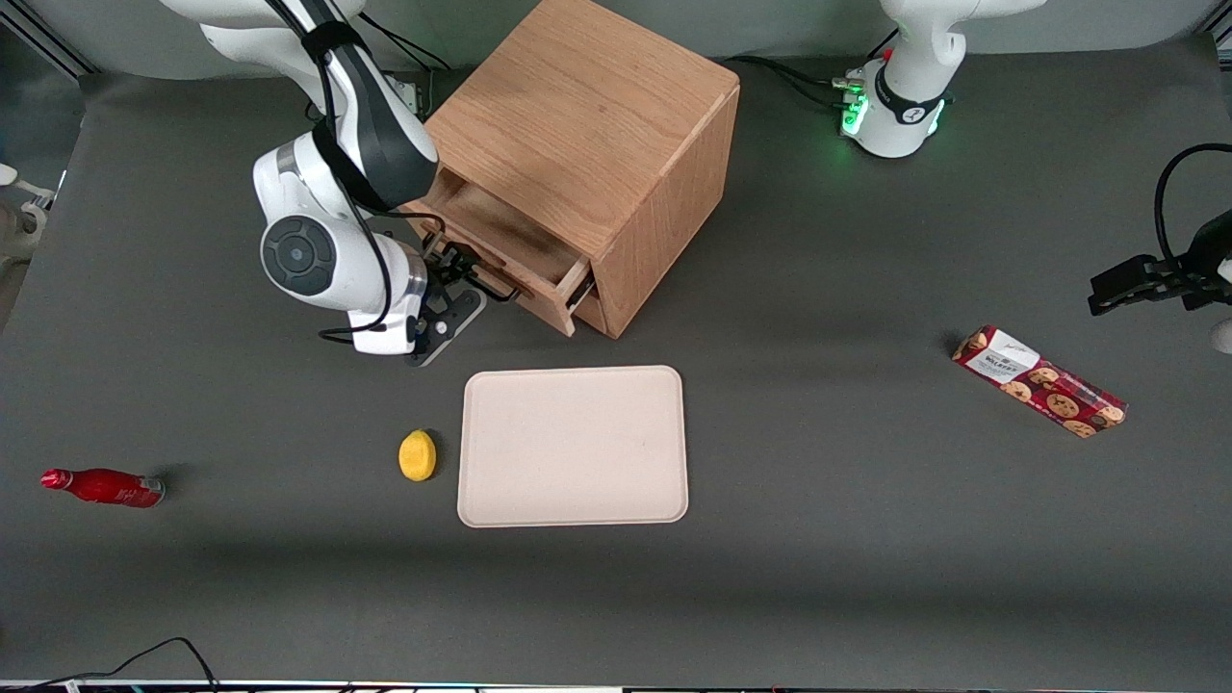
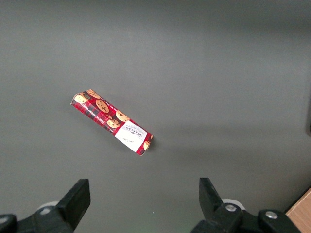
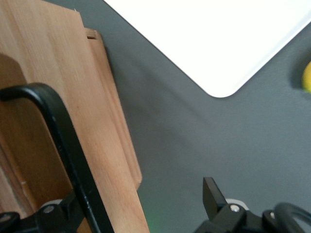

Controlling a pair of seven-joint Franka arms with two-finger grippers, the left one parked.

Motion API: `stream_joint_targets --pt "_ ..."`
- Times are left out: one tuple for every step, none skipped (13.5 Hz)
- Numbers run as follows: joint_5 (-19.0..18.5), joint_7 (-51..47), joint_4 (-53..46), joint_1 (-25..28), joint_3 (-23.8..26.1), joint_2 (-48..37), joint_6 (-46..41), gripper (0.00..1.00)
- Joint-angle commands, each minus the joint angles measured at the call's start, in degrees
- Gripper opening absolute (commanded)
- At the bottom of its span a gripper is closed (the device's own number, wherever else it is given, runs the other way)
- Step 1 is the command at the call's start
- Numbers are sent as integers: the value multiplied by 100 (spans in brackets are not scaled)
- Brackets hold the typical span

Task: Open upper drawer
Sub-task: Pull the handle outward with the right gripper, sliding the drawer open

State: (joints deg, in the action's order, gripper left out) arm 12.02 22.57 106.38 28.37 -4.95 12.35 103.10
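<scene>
Already part-open, the upper drawer [image 1: 500, 241] looks light and stiff on its runners; my claw [image 1: 460, 279] hooks open fingers around its thin bar handle [image 3: 63, 150], the sensible hold.

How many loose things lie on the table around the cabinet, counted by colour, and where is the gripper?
Red: 2, bottle and cookie box
Yellow: 1, lemon
Beige: 1, tray
Total: 4
Gripper: at the upper drawer handle, drawer partly pulled out.

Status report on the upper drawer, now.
Claw at the upper drawer's handle, fingers open around the bar. Drawer partly pulled out of the cabinet. Tray lies nearer the camera, nothing blocking.
</scene>
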Motion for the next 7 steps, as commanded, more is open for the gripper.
stream_joint_targets --pt "-95 396 -336 -112 -59 250 -18 100" --pt "-95 467 -398 -121 -128 303 -18 100" --pt "-95 589 -494 -121 -216 373 -18 100" --pt "-86 756 -582 -121 -304 435 -18 100" --pt "-86 879 -679 -121 -409 514 -18 100" --pt "-86 1002 -767 -121 -480 593 -18 100" --pt "-86 1116 -863 -121 -559 663 -18 100"
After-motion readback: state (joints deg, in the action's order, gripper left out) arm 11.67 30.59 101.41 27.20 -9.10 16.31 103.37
